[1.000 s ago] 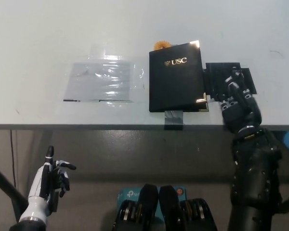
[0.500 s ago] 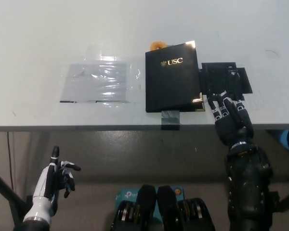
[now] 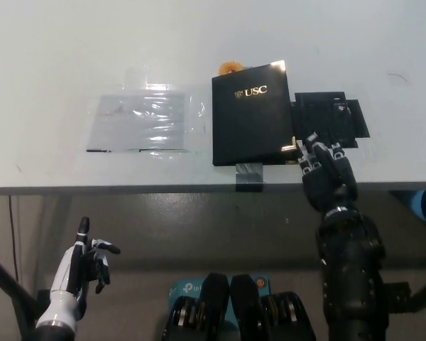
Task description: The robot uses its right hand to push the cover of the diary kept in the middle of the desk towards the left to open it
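A black diary (image 3: 252, 114) with gold USC lettering lies shut near the desk's front edge, a grey tape strip (image 3: 250, 172) under its near side. My black right hand (image 3: 322, 168) hovers at the diary's lower right corner, fingers apart and stretched, tips close to the cover's edge; contact cannot be made out. My white left hand (image 3: 82, 266) hangs below the desk at lower left, fingers partly curled and holding nothing.
A black flat patch (image 3: 331, 117) lies on the desk just right of the diary. A clear plastic sheet (image 3: 142, 121) lies to the diary's left. A small orange thing (image 3: 231, 67) peeks out behind the diary. The white desk (image 3: 92, 42) stretches beyond.
My right hand has moved left along the desk's front edge, from beside the black patch to the diary's lower right corner. The whole view has shifted slightly. The diary stays shut.
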You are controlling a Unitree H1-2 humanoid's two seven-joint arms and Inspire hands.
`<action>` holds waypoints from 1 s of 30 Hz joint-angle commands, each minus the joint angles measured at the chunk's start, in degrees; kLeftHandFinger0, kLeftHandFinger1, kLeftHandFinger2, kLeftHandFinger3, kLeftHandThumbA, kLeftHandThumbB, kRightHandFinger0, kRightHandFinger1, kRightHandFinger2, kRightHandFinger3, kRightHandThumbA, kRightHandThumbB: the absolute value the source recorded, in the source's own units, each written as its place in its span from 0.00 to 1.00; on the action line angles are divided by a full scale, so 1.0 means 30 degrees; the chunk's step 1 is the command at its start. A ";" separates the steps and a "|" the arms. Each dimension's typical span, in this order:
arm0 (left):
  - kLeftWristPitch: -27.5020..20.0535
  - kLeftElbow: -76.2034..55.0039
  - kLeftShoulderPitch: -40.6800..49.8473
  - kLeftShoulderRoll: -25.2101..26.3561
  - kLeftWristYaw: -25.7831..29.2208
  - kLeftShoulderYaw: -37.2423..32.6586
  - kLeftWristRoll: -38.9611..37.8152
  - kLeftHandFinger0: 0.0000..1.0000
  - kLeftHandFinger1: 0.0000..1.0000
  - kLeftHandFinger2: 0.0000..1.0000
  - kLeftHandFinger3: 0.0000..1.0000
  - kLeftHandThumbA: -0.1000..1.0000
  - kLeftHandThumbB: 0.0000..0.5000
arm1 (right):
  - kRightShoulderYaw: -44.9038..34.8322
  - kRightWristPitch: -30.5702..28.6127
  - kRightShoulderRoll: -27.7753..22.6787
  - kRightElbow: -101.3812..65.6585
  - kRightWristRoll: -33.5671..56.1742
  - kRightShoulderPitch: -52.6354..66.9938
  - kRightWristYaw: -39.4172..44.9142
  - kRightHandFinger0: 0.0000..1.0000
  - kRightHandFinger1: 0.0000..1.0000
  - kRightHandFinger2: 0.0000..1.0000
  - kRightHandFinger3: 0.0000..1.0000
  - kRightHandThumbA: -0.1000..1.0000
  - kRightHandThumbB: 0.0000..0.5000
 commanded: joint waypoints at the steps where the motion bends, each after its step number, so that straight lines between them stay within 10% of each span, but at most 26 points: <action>1: -0.0144 -0.0352 -0.0175 0.0151 0.0059 -0.0126 0.0170 0.08 0.17 0.14 0.31 1.00 0.80 | 0.0597 0.0367 0.0556 0.0540 -0.0373 -0.1542 -0.1246 0.80 0.86 0.88 1.00 1.00 0.36; 18: -0.0161 -0.0279 -0.0588 0.0341 -0.0072 -0.0395 0.0250 0.11 0.18 0.13 0.33 1.00 0.90 | 0.1493 0.0200 0.1338 0.1677 -0.1266 -0.2528 -0.2899 0.80 0.84 0.88 0.98 1.00 0.26; 26: 0.0135 -0.0462 -0.0480 0.0357 -0.0073 -0.0601 0.0313 0.12 0.18 0.15 0.35 1.00 0.83 | 0.3906 -0.0970 0.1765 0.2012 -0.3781 -0.1462 -0.2508 0.76 0.83 0.88 1.00 1.00 0.38; 30: 0.0055 -0.0447 -0.0535 0.0425 -0.0086 -0.0695 0.0352 0.12 0.18 0.14 0.32 1.00 0.85 | 0.6445 -0.1313 0.1614 0.1193 -0.5916 -0.1614 -0.2287 1.00 1.00 1.00 1.00 1.00 0.43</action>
